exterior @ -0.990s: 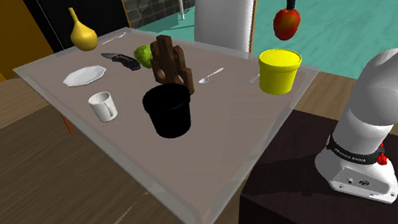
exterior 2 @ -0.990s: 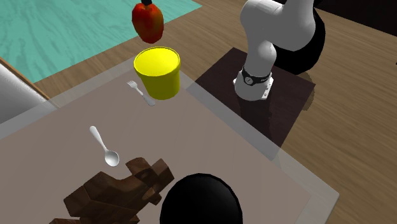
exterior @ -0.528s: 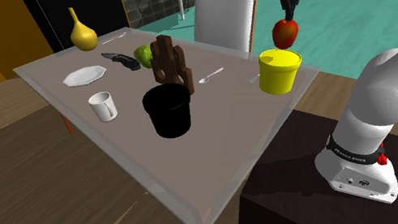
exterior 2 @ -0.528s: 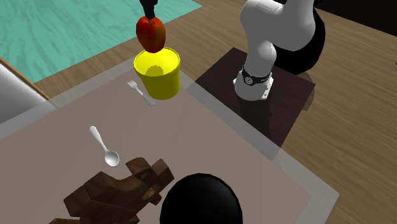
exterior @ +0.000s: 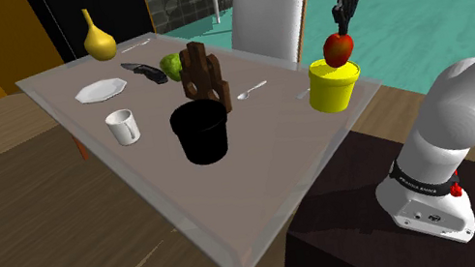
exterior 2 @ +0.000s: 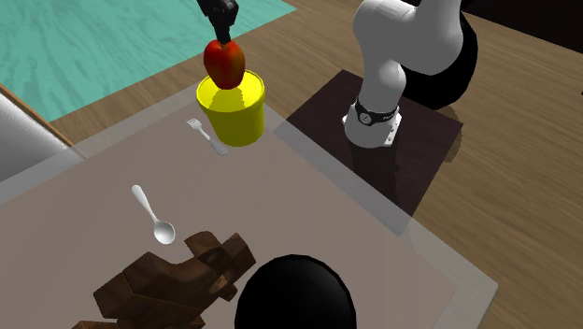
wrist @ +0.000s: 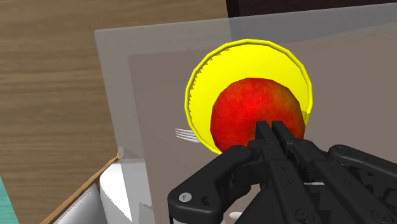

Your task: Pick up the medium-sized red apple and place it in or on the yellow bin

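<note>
End effector: fingers almost together, pinching the top of the red apple.
Apple position: directly over the yellow bin's mouth, near the table corner.
Apple axis: nearly round, upright, top toward the fingers.

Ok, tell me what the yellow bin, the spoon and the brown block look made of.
The yellow bin is flat, even yellow with no grain or shine: maybe plastic. The spoon is pale grey with a light sheen, likely metal. The brown block shows dark streaked faces, seemingly wood.
</note>
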Motion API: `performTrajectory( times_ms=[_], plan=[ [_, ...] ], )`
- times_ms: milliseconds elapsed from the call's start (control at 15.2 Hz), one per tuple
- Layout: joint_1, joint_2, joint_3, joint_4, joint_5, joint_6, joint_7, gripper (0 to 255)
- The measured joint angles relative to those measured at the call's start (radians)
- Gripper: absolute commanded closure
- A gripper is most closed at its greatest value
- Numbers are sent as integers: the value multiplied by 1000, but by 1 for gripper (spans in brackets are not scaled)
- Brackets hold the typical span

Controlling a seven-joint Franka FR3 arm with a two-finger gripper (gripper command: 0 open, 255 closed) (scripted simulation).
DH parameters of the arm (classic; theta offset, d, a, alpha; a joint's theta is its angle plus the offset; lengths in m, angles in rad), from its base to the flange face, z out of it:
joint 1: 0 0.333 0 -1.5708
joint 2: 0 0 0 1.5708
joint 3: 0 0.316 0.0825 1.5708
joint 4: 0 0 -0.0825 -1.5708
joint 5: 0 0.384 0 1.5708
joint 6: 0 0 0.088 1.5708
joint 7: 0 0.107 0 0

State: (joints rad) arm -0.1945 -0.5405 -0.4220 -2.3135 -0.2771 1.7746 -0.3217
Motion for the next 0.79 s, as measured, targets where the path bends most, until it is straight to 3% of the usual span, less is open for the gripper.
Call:
performTrajectory(
  times_ms=[264, 330, 792],
  plan=[
    [0, -1, 0, -2, 0, 2, 0, 255],
    [0, -1, 0, -2, 0, 2, 0, 0],
    [2, 4, 2, 16, 3, -12, -1, 0]
  ],
)
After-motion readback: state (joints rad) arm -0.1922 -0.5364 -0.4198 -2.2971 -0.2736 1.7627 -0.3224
